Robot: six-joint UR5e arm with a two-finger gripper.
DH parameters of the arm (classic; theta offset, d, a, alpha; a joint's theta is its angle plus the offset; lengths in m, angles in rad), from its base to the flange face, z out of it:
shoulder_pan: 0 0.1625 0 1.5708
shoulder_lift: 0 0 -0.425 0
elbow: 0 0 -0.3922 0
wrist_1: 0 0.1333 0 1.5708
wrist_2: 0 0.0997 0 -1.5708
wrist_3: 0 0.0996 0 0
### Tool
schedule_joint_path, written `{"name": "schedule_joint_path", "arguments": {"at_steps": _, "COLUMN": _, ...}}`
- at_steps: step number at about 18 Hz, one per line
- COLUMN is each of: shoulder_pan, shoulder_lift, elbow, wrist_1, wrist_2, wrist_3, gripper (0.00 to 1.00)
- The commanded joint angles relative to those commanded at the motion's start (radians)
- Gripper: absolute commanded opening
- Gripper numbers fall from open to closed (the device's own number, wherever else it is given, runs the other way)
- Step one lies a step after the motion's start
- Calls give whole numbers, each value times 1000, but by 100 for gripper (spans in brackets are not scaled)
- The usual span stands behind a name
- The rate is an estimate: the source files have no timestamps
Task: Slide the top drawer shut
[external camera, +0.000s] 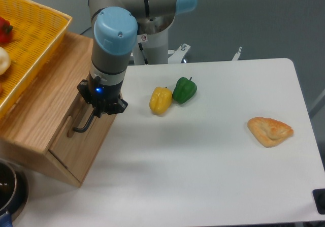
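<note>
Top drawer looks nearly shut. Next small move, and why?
Probably a short final push toward the cabinet, then let go. The top drawer front looks about flush with the cabinet face, and the gripper sits at the upper end of the black handle. Whether the fingers are clamped on the bar can't be seen, and neither can any remaining gap.
</note>
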Motion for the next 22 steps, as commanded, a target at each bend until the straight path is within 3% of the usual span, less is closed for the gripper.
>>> {"name": "schedule_joint_path", "arguments": {"at_steps": 5, "shoulder_pan": 0, "shoulder_lift": 0, "elbow": 2, "wrist_1": 2, "wrist_2": 0, "wrist_3": 0, "gripper": 15}}
{"name": "schedule_joint_path", "arguments": {"at_steps": 8, "shoulder_pan": 5, "shoulder_lift": -6, "elbow": 2, "wrist_1": 6, "wrist_2": 8, "wrist_3": 2, "gripper": 25}}
{"name": "schedule_joint_path", "arguments": {"at_steps": 10, "shoulder_pan": 20, "shoulder_lift": -11, "elbow": 8, "wrist_1": 18, "wrist_2": 32, "wrist_3": 14, "gripper": 42}}
{"name": "schedule_joint_path", "arguments": {"at_steps": 15, "shoulder_pan": 95, "shoulder_lift": -31, "elbow": 17, "wrist_1": 139, "wrist_2": 138, "wrist_3": 55, "gripper": 60}}
{"name": "schedule_joint_path", "arguments": {"at_steps": 19, "shoulder_pan": 149, "shoulder_lift": -66, "elbow": 18, "wrist_1": 176, "wrist_2": 250, "wrist_3": 155, "gripper": 76}}
{"name": "schedule_joint_path", "arguments": {"at_steps": 22, "shoulder_pan": 210, "shoulder_lift": -89, "elbow": 24, "wrist_1": 202, "wrist_2": 255, "wrist_3": 224, "gripper": 91}}
